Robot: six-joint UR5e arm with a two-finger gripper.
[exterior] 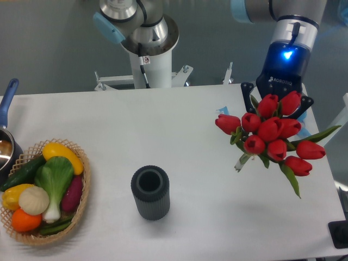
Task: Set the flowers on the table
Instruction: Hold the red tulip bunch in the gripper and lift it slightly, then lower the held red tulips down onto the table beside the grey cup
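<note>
A white counter [179, 125] seen from above and in front, with a robot arm reaching down over its right side. The gripper [276, 103] is black with a glowing blue light on its wrist, and it sits directly behind a bunch of red tulips, the flowers [271, 136]. The blooms hide the jaws, so whether they are clamped on the stems cannot be told for certain, though the bunch hangs right at the gripper with blooms facing the camera. Green leaves and a stem end stick out below and to the right of the bunch, over the right part of the counter. Near the counter's front centre stands a dark grey ribbed vase [150, 192], upright, well apart from the flowers. At the far left sits a wicker basket [81, 187] filled with colourful vegetables, and beside it a pot with a blue handle [6, 100] is partly cut off.
</note>
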